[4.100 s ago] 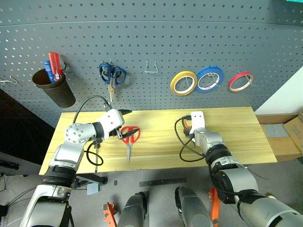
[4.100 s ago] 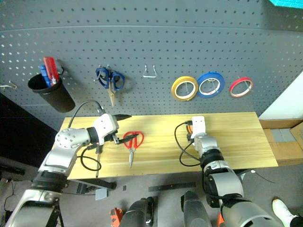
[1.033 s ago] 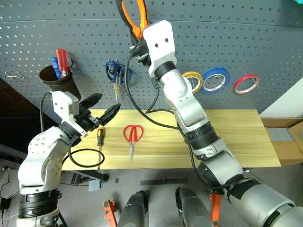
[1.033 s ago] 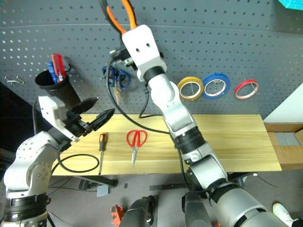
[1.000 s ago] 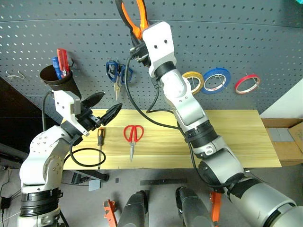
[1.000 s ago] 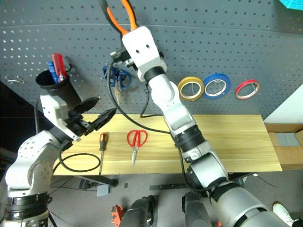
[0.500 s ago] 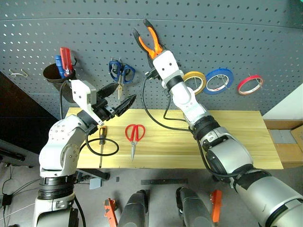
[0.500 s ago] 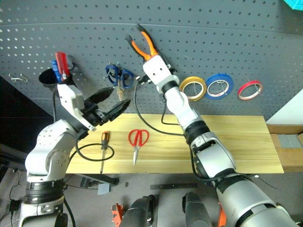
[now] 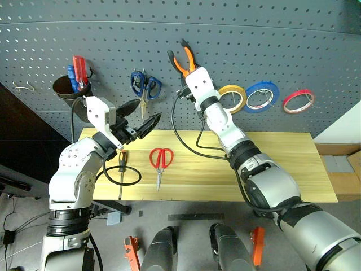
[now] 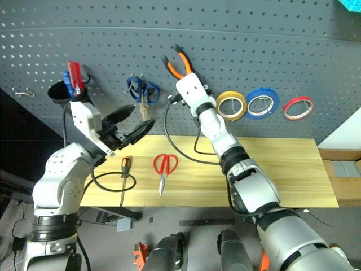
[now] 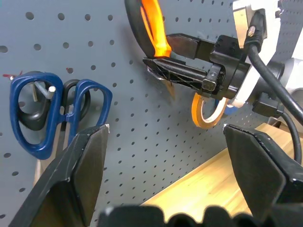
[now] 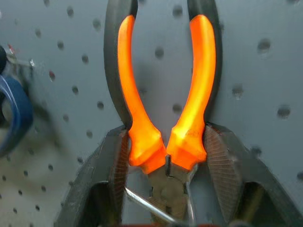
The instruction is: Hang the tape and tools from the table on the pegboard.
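Note:
The orange-and-black pliers (image 9: 189, 56) stand handles-up against the pegboard (image 9: 282, 45), between the blue scissors and the yellow tape (image 9: 244, 99), which hangs on the board. My right gripper (image 12: 165, 146) is shut on the pliers (image 12: 142, 118), one finger against each handle base, and a thin metal hook (image 12: 142, 201) crosses just below. My left gripper (image 9: 149, 109) hovers open and empty above the table's (image 9: 282, 164) left end. Red-handled scissors (image 9: 158, 161) and the screwdriver (image 9: 119, 169) lie flat on the wood below it.
Blue scissors (image 9: 144, 87), a blue ring (image 9: 275, 93) and a red ring (image 9: 286, 103) hang on the board. A black cup (image 9: 67, 96) with red and blue handles hangs at the far left. A black cable loop (image 9: 132, 179) hangs from my left arm in front of the screwdriver. Cardboard boxes (image 9: 344, 169) sit right of the table.
My right gripper has carried the pliers down along the pegboard, the handles still higher than the hanging scissors. The left gripper stays open and has hardly moved.

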### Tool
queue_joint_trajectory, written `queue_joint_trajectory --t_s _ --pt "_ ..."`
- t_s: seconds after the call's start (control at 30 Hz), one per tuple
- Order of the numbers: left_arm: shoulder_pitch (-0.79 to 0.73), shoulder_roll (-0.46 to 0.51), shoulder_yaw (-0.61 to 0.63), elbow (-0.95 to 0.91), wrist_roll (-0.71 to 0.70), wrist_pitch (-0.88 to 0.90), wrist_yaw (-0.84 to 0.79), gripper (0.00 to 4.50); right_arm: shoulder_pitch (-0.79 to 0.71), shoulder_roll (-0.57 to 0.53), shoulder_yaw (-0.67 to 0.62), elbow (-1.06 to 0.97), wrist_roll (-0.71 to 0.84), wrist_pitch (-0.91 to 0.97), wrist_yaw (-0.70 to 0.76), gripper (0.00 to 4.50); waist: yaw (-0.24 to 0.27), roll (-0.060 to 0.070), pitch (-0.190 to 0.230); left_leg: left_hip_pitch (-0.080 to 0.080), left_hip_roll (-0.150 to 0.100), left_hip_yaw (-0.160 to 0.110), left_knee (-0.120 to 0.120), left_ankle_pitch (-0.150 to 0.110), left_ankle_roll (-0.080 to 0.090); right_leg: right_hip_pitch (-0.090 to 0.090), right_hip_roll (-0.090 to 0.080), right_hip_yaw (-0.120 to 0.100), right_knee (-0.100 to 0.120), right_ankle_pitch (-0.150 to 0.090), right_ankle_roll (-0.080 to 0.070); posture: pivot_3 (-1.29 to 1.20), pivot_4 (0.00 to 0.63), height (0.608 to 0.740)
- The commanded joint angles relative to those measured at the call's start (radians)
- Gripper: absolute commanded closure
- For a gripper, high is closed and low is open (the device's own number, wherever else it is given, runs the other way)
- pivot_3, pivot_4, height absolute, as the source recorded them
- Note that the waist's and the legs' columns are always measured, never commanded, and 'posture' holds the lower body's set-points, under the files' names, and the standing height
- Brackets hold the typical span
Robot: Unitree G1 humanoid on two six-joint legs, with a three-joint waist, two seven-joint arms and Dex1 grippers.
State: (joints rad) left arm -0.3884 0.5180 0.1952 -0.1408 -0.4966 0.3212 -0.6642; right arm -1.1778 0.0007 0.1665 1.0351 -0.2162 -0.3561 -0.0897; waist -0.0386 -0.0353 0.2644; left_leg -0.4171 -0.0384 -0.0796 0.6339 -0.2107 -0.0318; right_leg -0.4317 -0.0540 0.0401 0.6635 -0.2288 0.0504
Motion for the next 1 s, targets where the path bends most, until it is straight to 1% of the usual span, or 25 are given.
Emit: queue_joint_trajectory --t_s 0.03,0.07,0.1,0.17,0.33,0.47,0.53,0.63,0.7,0.8,0.87,1.0 --pt "-0.003 -0.001 -0.009 -0.006 0.028 -0.006 0.021 0.37 0.029 -0.019 -0.019 -0.105 -0.004 0.083 -0.012 0.73 0.003 0.0 0.0 0.0 0.0 0.0 0.0 0.0 0.0 0.0 0.0 0.0 0.0 0.0 0.0 0.05 0.203 0.74" --pt "0.002 -0.001 -0.012 -0.007 0.034 0.001 0.028 0.37 0.048 -0.022 -0.014 -0.145 -0.01 0.115 -0.005 0.45 0.004 0.0 0.0 0.0 0.0 0.0 0.0 0.001 0.0 0.0 0.0 0.0 0.0 0.0 -0.001 0.05 0.202 0.74" --pt "0.006 0.0 -0.014 -0.008 0.037 0.005 0.031 0.37 0.063 -0.024 -0.012 -0.176 -0.013 0.14 0.0 0.06 0.005 0.0 0.0 0.0 0.0 0.0 0.0 0.001 0.0 0.0 0.0 0.0 0.0 0.001 -0.001 0.05 0.202 0.74" --pt "0.018 -0.004 -0.018 -0.012 0.048 0.032 0.057 0.37 0.123 -0.027 -0.009 -0.303 -0.007 0.22 0.038 0.06 0.006 0.0 0.0 0.0 0.0 -0.001 0.0 0.002 0.0 0.001 0.0 -0.001 0.0 0.001 -0.001 0.04 0.203 0.74" --pt "0.085 0.008 -0.067 -0.036 0.103 0.129 0.114 0.37 0.309 -0.039 0.026 -0.736 0.036 0.54 0.218 0.06 0.006 0.0 0.0 0.0 0.0 0.0 -0.001 0.002 0.0 0.0 0.0 0.0 0.0 0.001 -0.001 0.03 0.208 0.74" --pt "0.156 0.005 -0.114 -0.06 0.148 0.254 0.183 0.37 0.451 -0.057 0.052 -1.068 0.152 0.847 0.407 0.06 0.004 0.0 0.0 -0.001 0.001 0.0 -0.004 0.002 0.0 -0.003 0.0 0.0 0.0 0.001 -0.001 0.02 0.211 0.74" --pt "0.172 -0.004 -0.115 -0.061 0.153 0.315 0.219 0.37 0.488 -0.07 0.053 -1.169 0.205 0.96 0.463 0.06 0.003 0.0 0.0 -0.001 0.001 0.0 -0.004 0.002 0.0 -0.004 0.0 0.0 0.0 0.001 -0.001 0.02 0.212 0.74" --pt "0.197 -0.023 -0.154 -0.05 0.175 0.488 0.292 0.37 0.547 -0.112 0.054 -1.333 0.336 1.168 0.577 0.06 0.005 0.0 0.0 -0.001 0.001 0.0 -0.003 0.002 0.0 -0.003 0.0 -0.001 0.001 0.001 -0.001 0.01 0.212 0.74" --pt "0.205 -0.041 -0.175 -0.041 0.194 0.56 0.332 0.37 0.574 -0.134 0.059 -1.399 0.394 1.261 0.615 0.06 0.005 0.0 0.0 0.0 0.001 -0.001 -0.002 0.002 0.0 0.0 0.0 -0.001 0.0 0.001 -0.001 0.0 0.213 0.74" --pt "0.203 -0.071 -0.207 -0.02 0.233 0.66 0.397 0.37 0.603 -0.18 0.099 -1.47 0.428 1.319 0.643 0.06 0.005 -0.001 0.0 0.001 0.0 -0.001 -0.002 0.002 0.0 0.002 0.0 -0.002 -0.001 0.001 -0.001 -0.01 0.214 0.74" --pt "0.191 -0.099 -0.214 0.007 0.257 0.675 0.432 0.37 0.62 -0.201 0.124 -1.514 0.456 1.35 0.659 0.06 0.006 -0.001 0.0 0.001 0.0 -0.002 -0.002 0.002 0.0 0.002 -0.001 -0.002 -0.001 0.001 -0.001 -0.01 0.216 0.74" --pt "0.123 -0.164 -0.224 0.121 0.298 0.657 0.485 0.37 0.646 -0.244 0.169 -1.571 0.498 1.382 0.684 0.06 0.007 -0.002 -0.001 0.001 0.001 -0.002 -0.002 0.002 0.0 0.002 -0.001 -0.003 -0.001 0.001 -0.001 -0.02 0.22 0.74"
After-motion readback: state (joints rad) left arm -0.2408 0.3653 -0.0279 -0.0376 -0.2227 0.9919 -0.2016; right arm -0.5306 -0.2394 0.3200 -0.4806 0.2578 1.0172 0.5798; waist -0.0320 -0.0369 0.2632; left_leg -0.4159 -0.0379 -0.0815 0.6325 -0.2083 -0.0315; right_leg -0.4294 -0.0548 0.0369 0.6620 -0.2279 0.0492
